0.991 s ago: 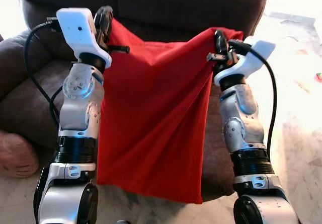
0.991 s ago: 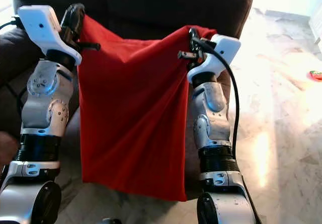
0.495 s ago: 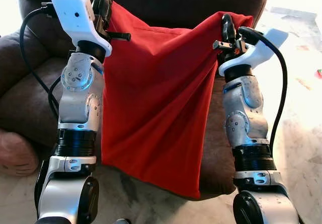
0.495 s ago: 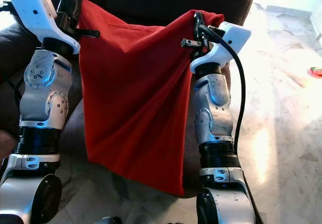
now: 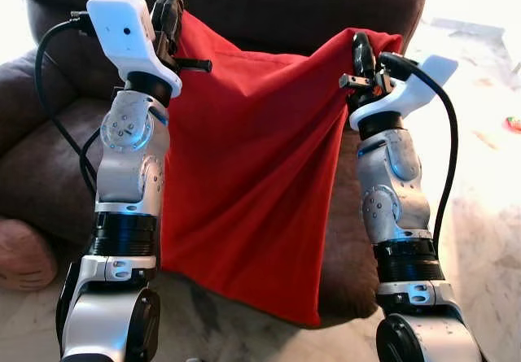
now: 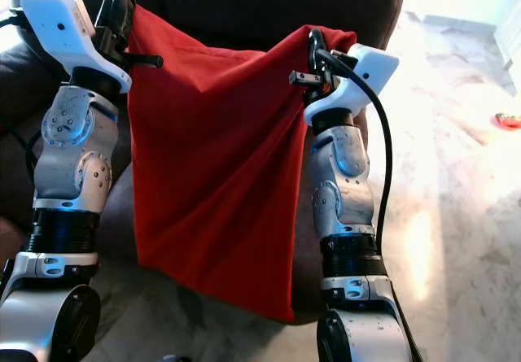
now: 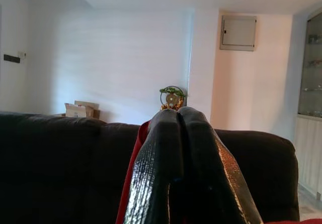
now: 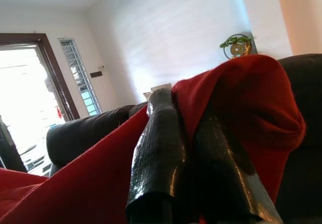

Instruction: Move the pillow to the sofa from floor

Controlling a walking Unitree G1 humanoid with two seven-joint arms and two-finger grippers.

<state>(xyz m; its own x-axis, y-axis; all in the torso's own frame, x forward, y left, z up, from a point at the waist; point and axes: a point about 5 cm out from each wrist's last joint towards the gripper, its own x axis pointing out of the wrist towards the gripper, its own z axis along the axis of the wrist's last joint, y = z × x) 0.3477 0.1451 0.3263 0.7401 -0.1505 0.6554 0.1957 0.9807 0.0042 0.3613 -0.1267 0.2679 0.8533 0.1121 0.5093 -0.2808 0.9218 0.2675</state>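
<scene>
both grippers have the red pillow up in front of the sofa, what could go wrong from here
The left gripper and right gripper each pinch only a top corner of the red pillow, so the limp cloth could slip out of either one. Its lower edge hangs down near the floor, below the front of the sofa, so it may catch there or fall short of the seat when released.

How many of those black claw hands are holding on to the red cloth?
2. The left gripper pinches the top left corner of the red pillow cover; the right gripper pinches its top right corner, in front of the dark sofa.
</scene>
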